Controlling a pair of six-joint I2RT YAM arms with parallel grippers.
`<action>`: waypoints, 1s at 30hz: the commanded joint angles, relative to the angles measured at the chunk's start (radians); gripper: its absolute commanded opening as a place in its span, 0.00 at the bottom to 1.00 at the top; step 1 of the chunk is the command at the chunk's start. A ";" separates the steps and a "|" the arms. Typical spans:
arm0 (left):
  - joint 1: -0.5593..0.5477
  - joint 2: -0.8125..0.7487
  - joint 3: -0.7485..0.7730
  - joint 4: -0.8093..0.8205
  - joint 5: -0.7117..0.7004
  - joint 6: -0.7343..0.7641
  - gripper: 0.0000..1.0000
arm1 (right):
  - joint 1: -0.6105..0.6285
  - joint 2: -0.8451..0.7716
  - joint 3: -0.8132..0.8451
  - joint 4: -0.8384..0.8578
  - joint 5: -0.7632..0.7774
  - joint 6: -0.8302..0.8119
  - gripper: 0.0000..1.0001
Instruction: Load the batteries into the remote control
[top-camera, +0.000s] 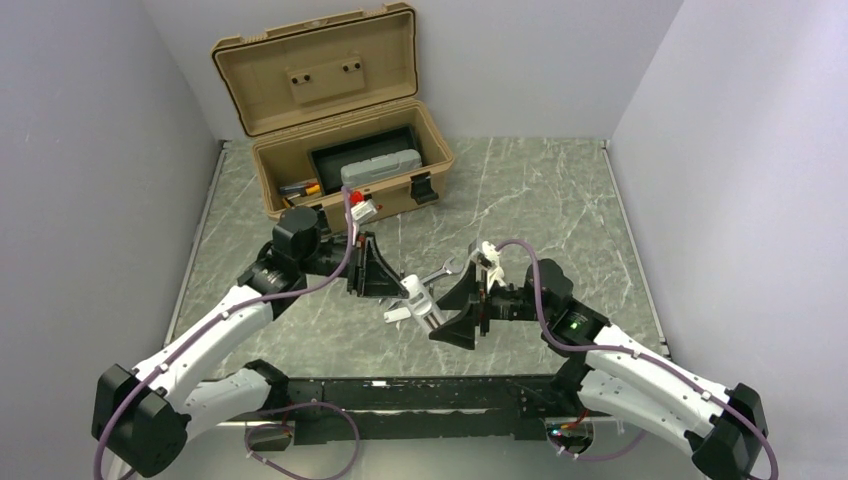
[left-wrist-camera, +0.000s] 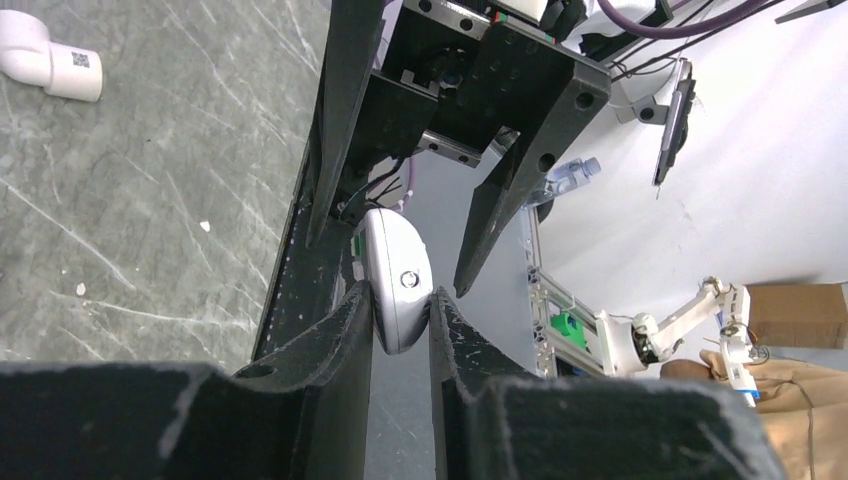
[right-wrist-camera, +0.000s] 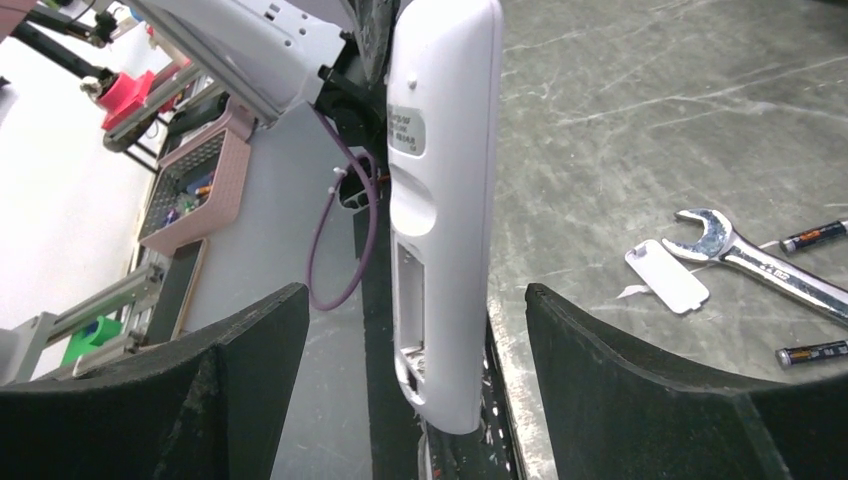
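Above the tabletop (right-wrist-camera: 620, 120) between the two arms, the left pincer (left-wrist-camera: 402, 305) is clamped tight on one rounded end of the remote (right-wrist-camera: 445, 200), holding the white bar apparently clear of the surface. The right pincer (right-wrist-camera: 415, 290) stands wide apart on either side of the bar's other end, gripping nothing and, as far as its wrist view shows, touching neither side. The compartment (right-wrist-camera: 408, 290) faces that camera, uncovered and seemingly empty. Its cover (right-wrist-camera: 667, 275) lies flat on the tabletop just beside the head of a wrench (right-wrist-camera: 750, 255). One battery (right-wrist-camera: 815, 236) rests on the far side of the wrench's shaft and a second battery (right-wrist-camera: 812, 352) on the near side, both well apart from the remote. An open toolbox (top-camera: 340, 150) sits at the back. The task looks to be in its early half: the cover is off and the remote is lifted and presented, but no cell has been loaded. Both batteries are yet to be picked up and seated in the recess, and the cover probably has to go back on. With the right pincer about to take over as the holder, the left pincer seems the one to be freed to fetch them.
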 joint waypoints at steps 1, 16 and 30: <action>0.006 0.015 0.032 0.169 0.065 -0.070 0.00 | -0.003 -0.002 -0.017 0.057 -0.039 0.004 0.80; 0.018 0.058 0.031 0.293 0.080 -0.148 0.00 | -0.003 -0.001 -0.043 0.128 -0.071 0.048 0.47; 0.022 0.044 -0.031 0.408 0.021 -0.204 0.73 | -0.003 0.043 -0.054 0.319 -0.017 0.217 0.00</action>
